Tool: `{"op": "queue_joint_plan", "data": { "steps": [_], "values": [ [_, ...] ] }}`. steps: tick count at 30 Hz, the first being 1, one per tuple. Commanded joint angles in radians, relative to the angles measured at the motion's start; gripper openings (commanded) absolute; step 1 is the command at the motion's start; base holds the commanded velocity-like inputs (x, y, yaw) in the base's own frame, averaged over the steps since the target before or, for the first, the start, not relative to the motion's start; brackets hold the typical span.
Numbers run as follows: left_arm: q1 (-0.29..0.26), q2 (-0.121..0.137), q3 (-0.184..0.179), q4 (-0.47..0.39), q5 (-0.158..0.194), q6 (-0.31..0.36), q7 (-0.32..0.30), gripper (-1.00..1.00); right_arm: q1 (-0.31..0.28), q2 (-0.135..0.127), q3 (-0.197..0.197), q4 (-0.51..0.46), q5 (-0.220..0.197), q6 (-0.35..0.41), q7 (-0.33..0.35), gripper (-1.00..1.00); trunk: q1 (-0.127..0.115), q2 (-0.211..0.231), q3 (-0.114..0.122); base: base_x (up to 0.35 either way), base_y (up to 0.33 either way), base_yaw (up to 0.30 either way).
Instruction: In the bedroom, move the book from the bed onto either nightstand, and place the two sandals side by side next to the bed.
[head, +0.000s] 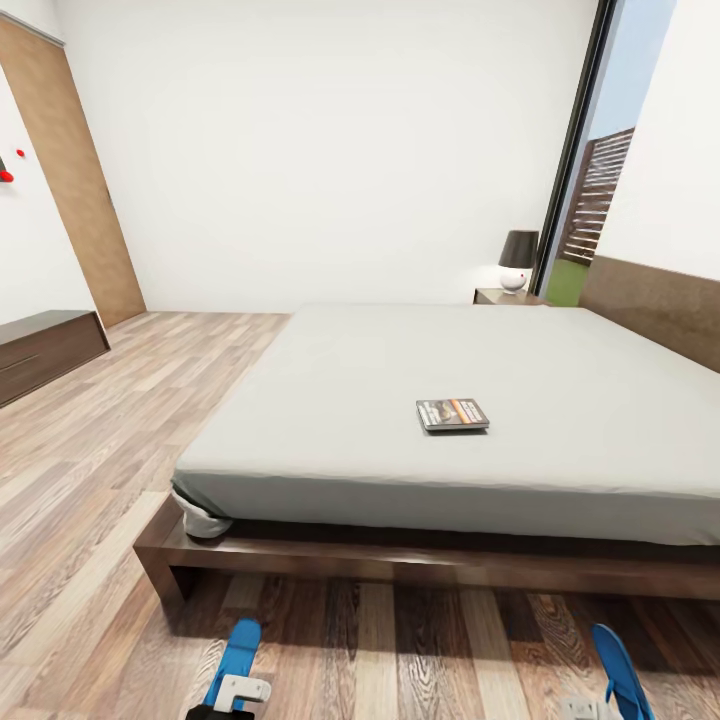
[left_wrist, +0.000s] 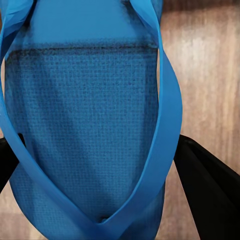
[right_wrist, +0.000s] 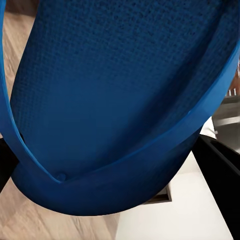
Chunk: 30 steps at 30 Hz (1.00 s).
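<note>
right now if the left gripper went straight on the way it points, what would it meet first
The left gripper is shut on a blue sandal that fills its line. Past the sandal lies the wood floor, which it would likely meet first, though depth is unclear.

We see a pale grey-white mattress (head: 420, 400) on the bed's dark brown wooden frame (head: 400, 570). The book (head: 452, 413) on it is dark grey with an orange band and white lettering. The floor (head: 110, 440) is brown wood plank, streaked light and dark. Both sandals, the left sandal (head: 237, 660) and the right sandal (head: 620, 672), are bright blue; close up, their soles show a fine woven texture. The walls (head: 330, 140) are white, the lamp (head: 518, 260) has a dark shade on a white base, and the claw fingers (left_wrist: 210, 190) are black.
</note>
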Motion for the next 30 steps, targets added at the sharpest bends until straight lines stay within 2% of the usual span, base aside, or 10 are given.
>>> {"op": "queue_joint_plan", "data": {
  "steps": [1, 10, 17, 25, 30],
  "values": [
    [0.000, 0.001, -0.009, -0.002, 0.010, 0.004, 0.006, -1.00, 0.000, -0.001, 0.002, 0.000, -0.003, 0.011, -0.005, -1.00, 0.000, 0.000, -0.001, 0.000, 0.000, 0.000],
    [0.000, 0.001, -0.009, -0.002, 0.010, 0.004, 0.006, -1.00, -0.002, -0.020, 0.002, 0.000, -0.004, 0.056, -0.005, -1.00, 0.000, 0.000, -0.001, 0.000, 0.000, 0.000],
    [0.000, 0.001, -0.009, -0.002, 0.010, 0.004, 0.003, -1.00, -0.004, -0.030, 0.003, 0.000, -0.003, 0.061, 0.008, -1.00, 0.000, 0.000, -0.001, 0.000, 0.000, 0.000],
    [-0.001, 0.001, -0.003, -0.002, 0.010, 0.004, -0.030, -1.00, -0.005, -0.041, 0.004, 0.001, -0.004, 0.063, 0.019, -1.00, 0.000, 0.000, -0.001, 0.000, 0.000, 0.000],
    [-0.001, 0.001, -0.001, -0.002, 0.010, 0.004, -0.034, -1.00, -0.005, -0.044, 0.004, 0.001, -0.004, 0.063, 0.020, -1.00, 0.002, -0.002, -0.020, 0.000, 0.000, 0.000]
  ]
}}
